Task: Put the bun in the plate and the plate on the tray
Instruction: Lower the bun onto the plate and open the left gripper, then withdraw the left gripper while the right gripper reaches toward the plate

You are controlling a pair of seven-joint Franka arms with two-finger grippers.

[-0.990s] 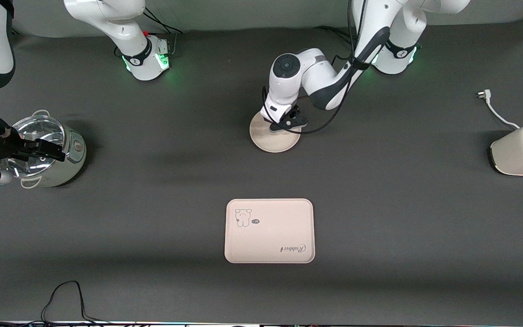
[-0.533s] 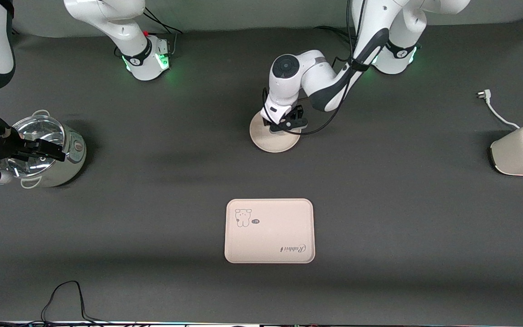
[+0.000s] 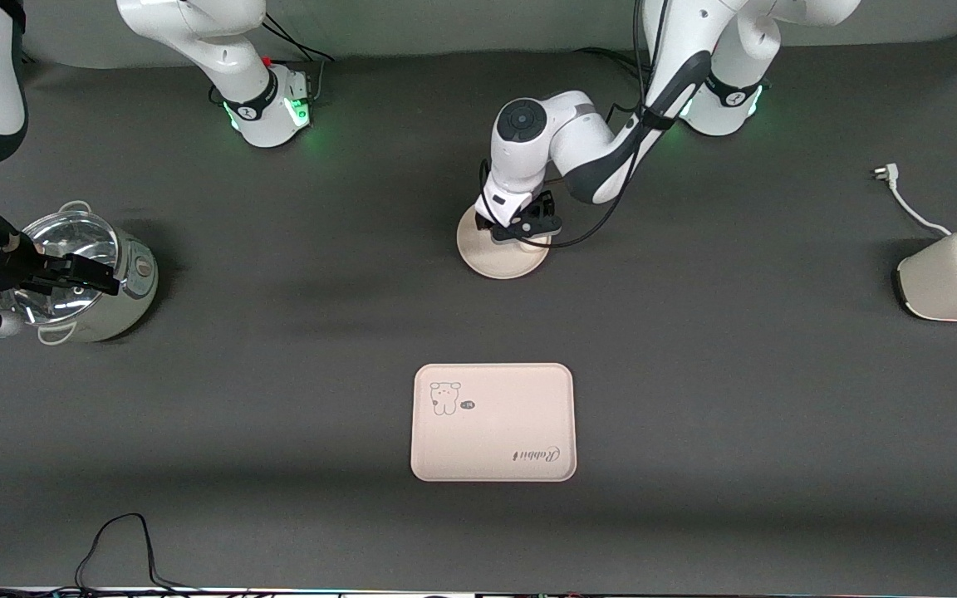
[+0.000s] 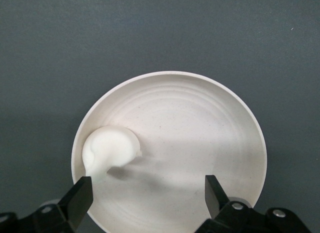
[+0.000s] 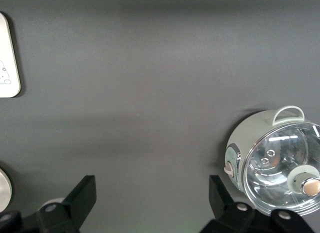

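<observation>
1. At the left edge of the front frame, the right claw hangs over the cooker with its glass lid. Its fingers are spread wide with nothing between them, and this arm waits.
2. In the upper centre of the frame sits the plate on the worktop, with the left claw low over it. In the left wrist view the bun lies inside the plate, against the rim, next to one finger of the left claw.
3. The left claw is released: its fingers stand wide apart, grip nothing, and do not appear to touch the bun.
4. Judged from this, the first half of the task is done: the bun is in the plate.
5. Lower centre of the frame, nearer the camera, the tray lies bare, well apart from the plate. Moving the plate onto it is still left.
6. At the right edge stands a toaster.
</observation>
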